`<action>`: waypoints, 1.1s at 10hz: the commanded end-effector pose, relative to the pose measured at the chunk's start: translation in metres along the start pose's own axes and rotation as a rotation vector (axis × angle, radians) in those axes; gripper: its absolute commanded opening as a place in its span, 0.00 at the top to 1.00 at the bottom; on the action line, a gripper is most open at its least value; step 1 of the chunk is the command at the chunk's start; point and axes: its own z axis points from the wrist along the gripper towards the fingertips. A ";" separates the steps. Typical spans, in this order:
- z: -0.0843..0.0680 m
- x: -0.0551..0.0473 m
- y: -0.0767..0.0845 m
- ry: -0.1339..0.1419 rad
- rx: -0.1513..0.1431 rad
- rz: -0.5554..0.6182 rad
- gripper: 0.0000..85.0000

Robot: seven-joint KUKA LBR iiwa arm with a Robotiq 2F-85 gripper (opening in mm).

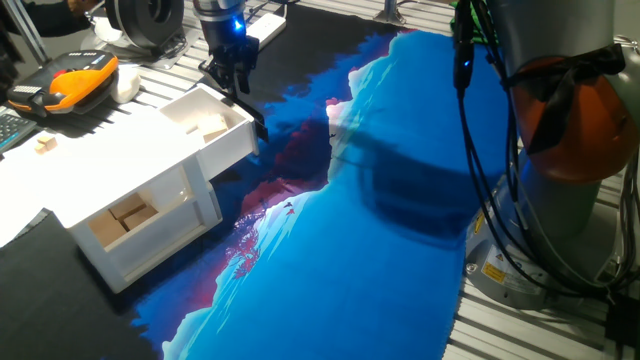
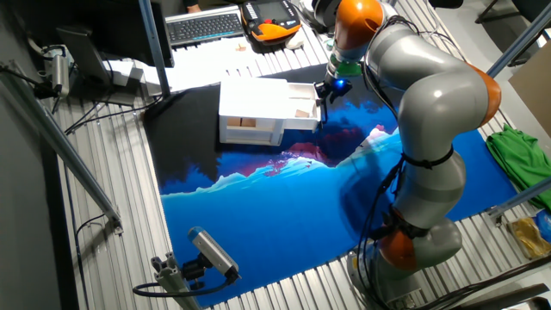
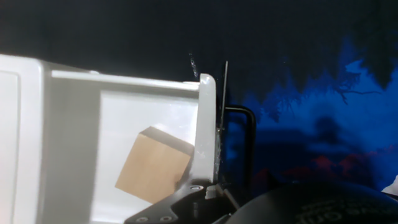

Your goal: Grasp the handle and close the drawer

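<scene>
Now | gripper (image 1: 240,90) over slim black handle (image 3: 244,140), closure unclear | glossy white drawer (image 1: 208,125) open

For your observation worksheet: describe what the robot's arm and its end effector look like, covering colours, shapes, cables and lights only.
The arm is built of rounded, silver-grey segments with orange bands at the joints. Black cables hang loosely alongside it down towards its base. The end effector is black, with two slim dark fingers, and a small blue light glows just above it.
</scene>
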 end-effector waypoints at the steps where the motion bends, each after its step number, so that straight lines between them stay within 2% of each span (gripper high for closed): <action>1: 0.000 0.000 0.000 0.003 -0.006 0.013 0.60; 2: 0.000 0.001 0.000 0.007 -0.025 0.030 0.60; 4: 0.001 0.000 0.000 0.005 -0.033 0.039 0.60; 11: 0.007 0.000 0.000 -0.001 -0.030 0.045 0.60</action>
